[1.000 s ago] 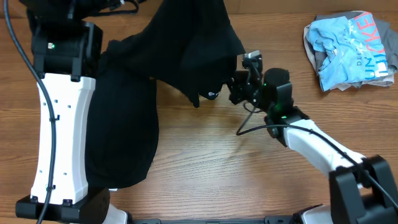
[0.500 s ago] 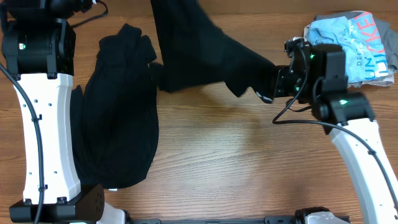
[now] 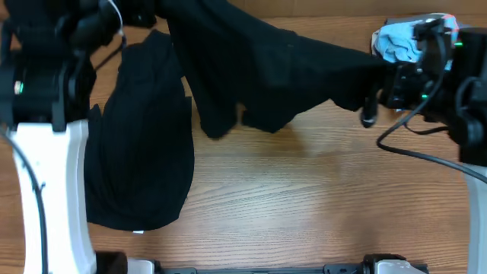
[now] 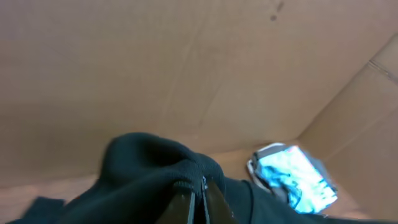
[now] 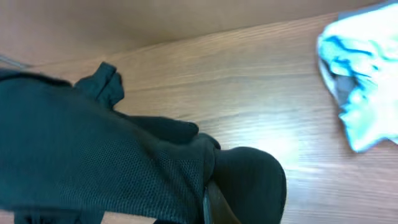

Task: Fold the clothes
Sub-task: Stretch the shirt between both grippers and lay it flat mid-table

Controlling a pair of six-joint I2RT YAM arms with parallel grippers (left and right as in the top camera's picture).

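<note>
A black garment (image 3: 266, 68) hangs stretched in the air between my two grippers, sagging in the middle above the table. My left gripper (image 3: 141, 11) is shut on its left end at the far left; the left wrist view shows the fingers (image 4: 198, 198) pinching a bunched fold of the cloth (image 4: 149, 168). My right gripper (image 3: 380, 80) is shut on its right end; the right wrist view shows the cloth (image 5: 112, 155) draped over the finger (image 5: 214, 205). A second black garment (image 3: 141, 160) lies flat on the table at the left.
A crumpled blue and grey pile of clothes (image 3: 407, 42) lies at the far right, just behind my right gripper; it also shows in the left wrist view (image 4: 292, 177) and the right wrist view (image 5: 364, 93). The wooden table (image 3: 304, 198) runs across the front.
My right gripper has pulled its end of the black garment far to the right, from mid-table to the blue pile. The garment has lifted and stretched out between both grippers.
</note>
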